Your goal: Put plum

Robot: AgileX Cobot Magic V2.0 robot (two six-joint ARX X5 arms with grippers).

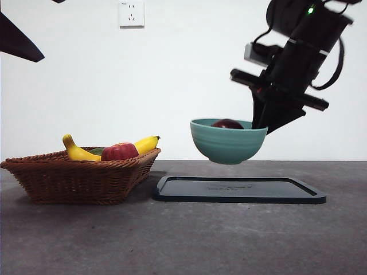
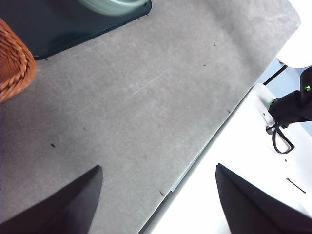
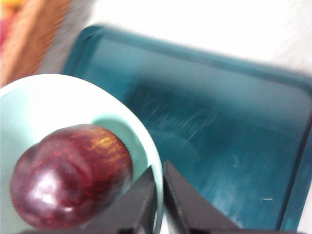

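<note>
Pinching just the bowl rim, right hand could tip it, rolling the plum onto the tray; left hand waits open.

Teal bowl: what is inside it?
The plum lies alone in the teal bowl, which the right gripper holds by its rim above the tray. Bowl's floor beneath the plum is hidden.

Your right arm is all black: boxy wrist housing with a pale band across it, a green LED lit near the top, and black cables looping off both sides. The right gripper has two flat wedge-shaped black jaws under a wide crossbar (a grey block is mounted behind it). The left gripper shows the same matte black tapered jaws, no markings you can read.
</note>
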